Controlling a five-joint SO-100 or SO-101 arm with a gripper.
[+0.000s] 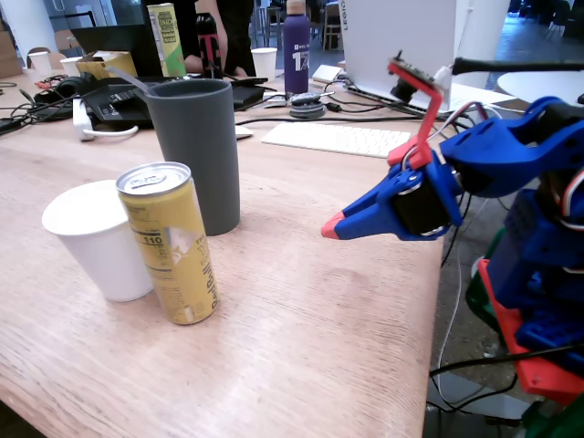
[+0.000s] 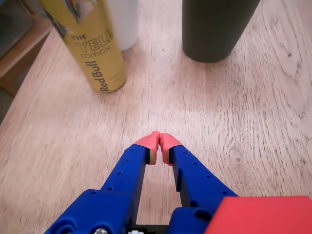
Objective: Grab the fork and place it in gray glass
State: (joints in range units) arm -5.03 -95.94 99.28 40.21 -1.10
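Note:
The gray glass (image 1: 196,155) stands upright on the wooden table behind the yellow can; its lower part shows at the top of the wrist view (image 2: 217,27). A thin silvery strip (image 1: 130,80) sticks out slanting over the glass's left rim; it looks like the fork's handle, and the tines are hidden. My blue gripper with red tips (image 1: 330,228) hovers to the right of the glass, well apart from it. In the wrist view the gripper (image 2: 159,141) is shut, the tips touch, and nothing is between them.
A yellow drink can (image 1: 169,242) (image 2: 92,44) and a white paper cup (image 1: 96,237) (image 2: 124,22) stand left of the glass. A keyboard (image 1: 338,139), a purple bottle (image 1: 296,57), laptops and cables lie at the back. The table's edge (image 1: 436,301) runs under the arm.

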